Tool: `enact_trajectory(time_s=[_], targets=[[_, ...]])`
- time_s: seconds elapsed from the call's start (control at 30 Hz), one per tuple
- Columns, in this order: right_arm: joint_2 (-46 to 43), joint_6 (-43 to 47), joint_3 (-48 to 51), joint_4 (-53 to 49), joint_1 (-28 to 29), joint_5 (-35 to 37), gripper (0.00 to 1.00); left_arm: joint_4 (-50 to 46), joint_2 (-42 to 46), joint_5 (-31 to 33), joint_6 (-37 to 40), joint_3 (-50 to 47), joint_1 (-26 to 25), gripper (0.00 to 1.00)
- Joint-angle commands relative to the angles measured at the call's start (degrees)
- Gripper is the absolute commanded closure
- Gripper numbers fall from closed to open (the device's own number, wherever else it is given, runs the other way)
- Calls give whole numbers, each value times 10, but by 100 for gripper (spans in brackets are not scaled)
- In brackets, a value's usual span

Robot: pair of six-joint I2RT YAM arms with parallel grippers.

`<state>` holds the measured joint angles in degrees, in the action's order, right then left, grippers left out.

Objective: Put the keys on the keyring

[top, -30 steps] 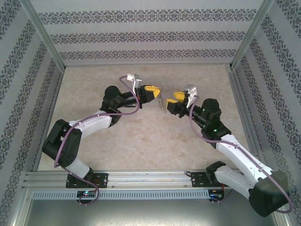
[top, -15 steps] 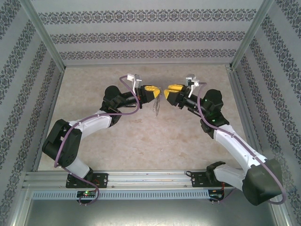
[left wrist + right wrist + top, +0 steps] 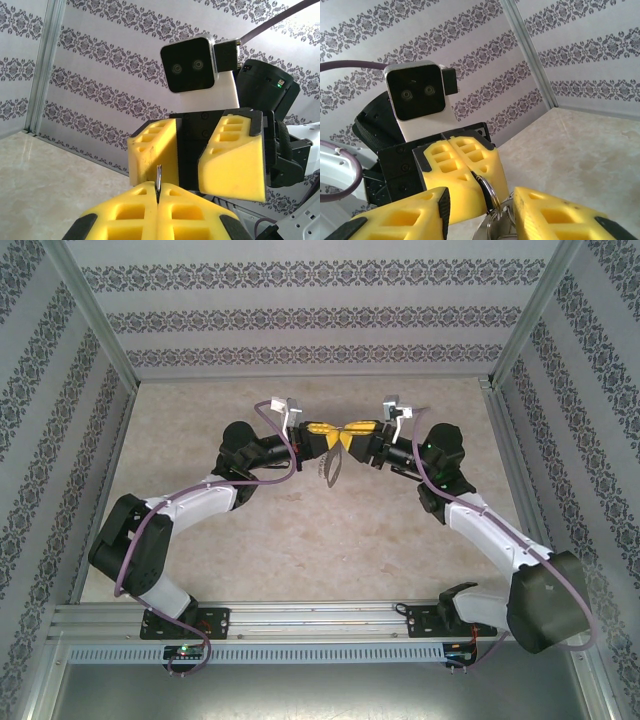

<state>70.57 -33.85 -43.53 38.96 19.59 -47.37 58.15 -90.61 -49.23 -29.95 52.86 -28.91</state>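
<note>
The left claw (image 3: 333, 432) is pressed together, pinching the grey keyring (image 3: 495, 220). The right claw (image 3: 352, 430) is spread, with the keyring between its fingers, above the tabletop (image 3: 300, 530).

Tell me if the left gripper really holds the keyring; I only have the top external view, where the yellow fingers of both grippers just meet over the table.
Observer: Yes. In the left wrist view the left gripper is shut on the keyring, a thin metal edge poking up between its fingers.
Operator: Is the right gripper shut on it too?
Observer: No. The right wrist view shows the right gripper open, one finger on each side of the ring's loop.
Operator: Anything on the ring?
Observer: Grey metal pieces hang beside the loop, too cropped to say whether they are keys.
</note>
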Motion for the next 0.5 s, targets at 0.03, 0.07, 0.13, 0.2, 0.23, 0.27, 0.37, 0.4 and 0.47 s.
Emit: enact_trajectory(time_s=[0.03, 0.07, 0.13, 0.2, 0.23, 0.27, 0.37, 0.4, 0.47], targets=[[10, -15, -23, 52, -7, -29, 66, 2, 23, -11, 14, 19, -7, 100], [11, -18, -23, 57, -7, -31, 68, 2, 22, -11, 13, 20, -7, 100], [13, -19, -23, 59, -7, -32, 73, 1, 23, -12, 14, 20, -7, 100], [13, -20, -23, 60, -7, -32, 78, 0, 24, -13, 14, 21, -7, 100], [13, -20, -23, 60, -8, -33, 81, 1, 23, -13, 15, 21, -8, 100], [13, -21, -23, 61, -9, -34, 84, 1, 24, -12, 14, 21, -8, 100], [14, -21, -22, 61, -9, -38, 86, 0, 23, -12, 15, 22, -8, 100], [15, -20, -22, 61, -9, -39, 88, -1, 23, -12, 15, 22, -8, 100], [13, -20, -20, 62, -10, -42, 92, -1, 23, -12, 14, 23, -8, 100]])
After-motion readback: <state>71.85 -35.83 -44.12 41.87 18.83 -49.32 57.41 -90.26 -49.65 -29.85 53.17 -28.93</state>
